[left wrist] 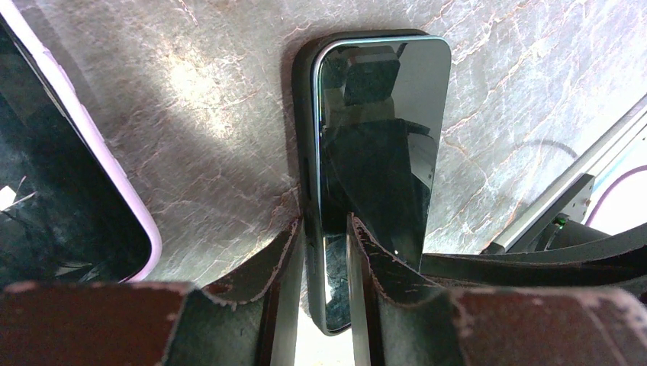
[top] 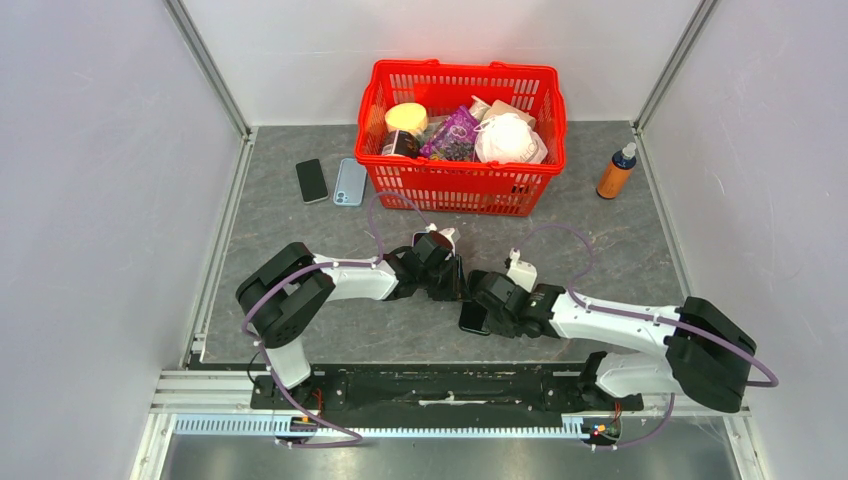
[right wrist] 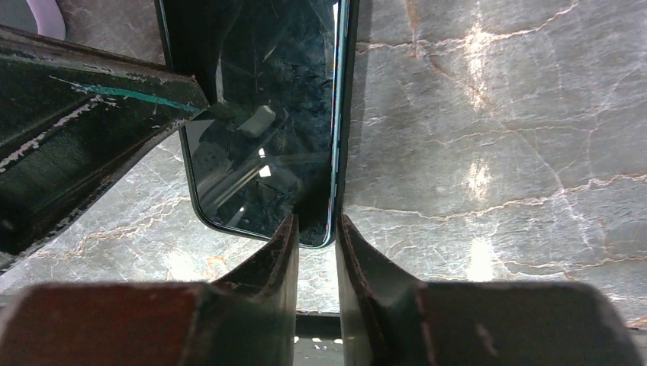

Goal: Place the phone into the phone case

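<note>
A dark-screened phone with a pale metal rim lies near the table's middle. A black case shows along its left and top edges. My left gripper is part open around the phone's long left edge, case rim included; in the top view it sits just above the phone. My right gripper is shut on the phone's corner at its right edge, and meets the left one from the right. A lilac-rimmed case lies beside the phone.
A red basket of goods stands at the back. A black phone and a light-blue case or phone lie to its left. An orange bottle stands at the back right. A metal rail runs along the near edge.
</note>
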